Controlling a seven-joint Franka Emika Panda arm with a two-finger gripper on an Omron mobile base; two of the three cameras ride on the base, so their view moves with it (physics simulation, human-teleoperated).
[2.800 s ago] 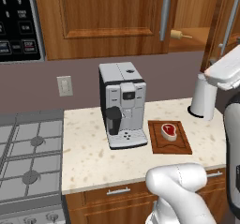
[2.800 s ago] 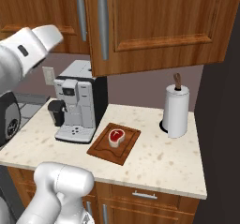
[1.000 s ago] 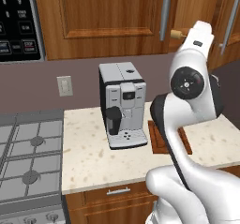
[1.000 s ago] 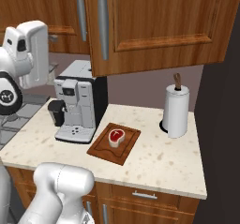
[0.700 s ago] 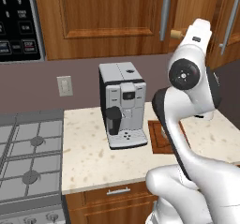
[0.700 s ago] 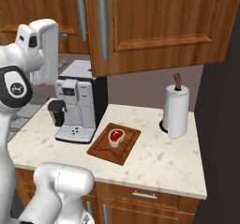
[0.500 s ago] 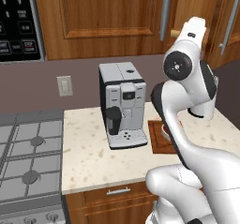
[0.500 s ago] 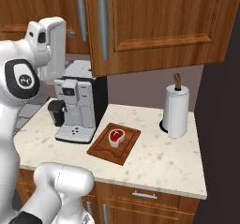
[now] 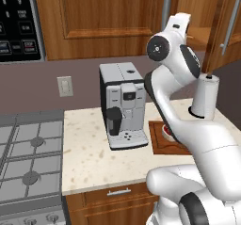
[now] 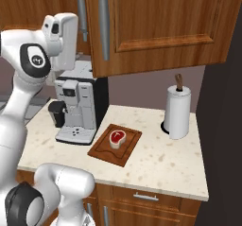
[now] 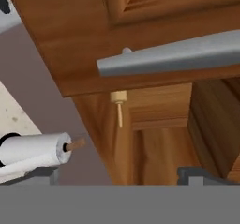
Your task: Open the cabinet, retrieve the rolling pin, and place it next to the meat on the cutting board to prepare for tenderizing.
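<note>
The white markings on the black microwave keypad (image 9: 16, 24) are too blurred to read.

Evenly and softly lit, rendered flatness, no glare, faint shading under the cabinet (image 10: 156, 26), dark wall strip at the right edge of the right base view, hand view close and perhaps slightly soft, no edge distortion.

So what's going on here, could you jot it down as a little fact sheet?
cabinet: one door swung open
rolling pin: on the shelf inside, side-on
gripper: open, empty, raised toward the cabinet opening
meat: on the cutting board
coffee machine: left of the board
paper towel roll: upright, right of the board
</note>
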